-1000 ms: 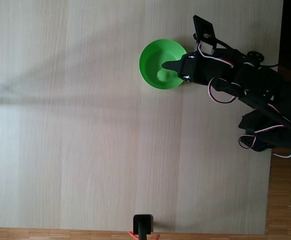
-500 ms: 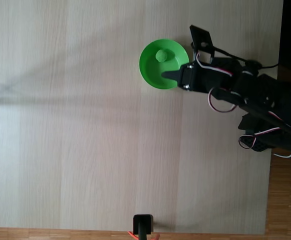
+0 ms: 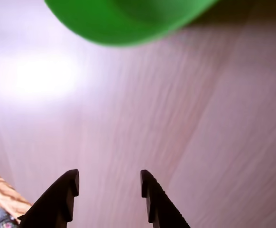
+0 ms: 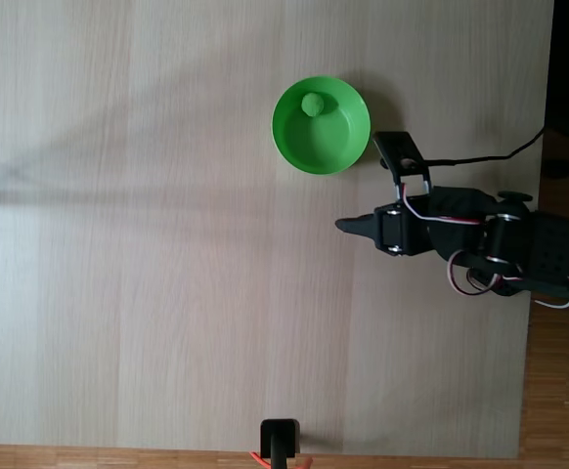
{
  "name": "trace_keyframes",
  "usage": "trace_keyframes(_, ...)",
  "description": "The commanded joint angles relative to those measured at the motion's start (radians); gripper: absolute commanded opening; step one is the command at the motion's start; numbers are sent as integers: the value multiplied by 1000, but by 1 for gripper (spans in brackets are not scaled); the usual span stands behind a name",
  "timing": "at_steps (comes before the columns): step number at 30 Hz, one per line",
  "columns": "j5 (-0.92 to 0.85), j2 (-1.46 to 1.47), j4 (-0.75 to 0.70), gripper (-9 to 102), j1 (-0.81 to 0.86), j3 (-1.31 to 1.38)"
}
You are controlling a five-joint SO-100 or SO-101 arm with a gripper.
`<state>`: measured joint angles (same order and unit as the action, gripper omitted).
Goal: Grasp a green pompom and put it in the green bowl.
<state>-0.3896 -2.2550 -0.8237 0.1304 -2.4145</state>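
The green bowl (image 4: 329,145) stands on the pale wooden table in the upper middle of the fixed view. The green pompom (image 4: 313,105) lies inside it, near its upper rim. My gripper (image 4: 348,226) is below and slightly right of the bowl, clear of it, pointing left over bare table. In the wrist view the gripper (image 3: 108,176) is open, its two black fingers apart with nothing between them. The bowl's (image 3: 128,19) near part crosses the top of that view, with some of its inside showing.
The arm's black body and cables (image 4: 519,249) lie along the table's right edge, with wooden floor beyond. A small black stand (image 4: 281,440) sits at the bottom edge of the table. Wide bare tabletop (image 4: 148,274) stretches to the left.
The gripper has pulled back from over the bowl and swung downward in the fixed view. The pompom, seen in the bowl half a second ago, has stayed there.
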Motion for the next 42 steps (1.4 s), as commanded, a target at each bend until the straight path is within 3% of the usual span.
trace_keyframes(1,9,-150,2,14,-38,-61)
trace_keyframes(10,11,-423,-2,-1,-112,-262)
trace_keyframes(23,84,-652,2,0,-123,-511)
trace_keyframes(37,285,-784,-6,0,-123,-584)
trace_keyframes(42,282,-845,-86,0,-123,-583)
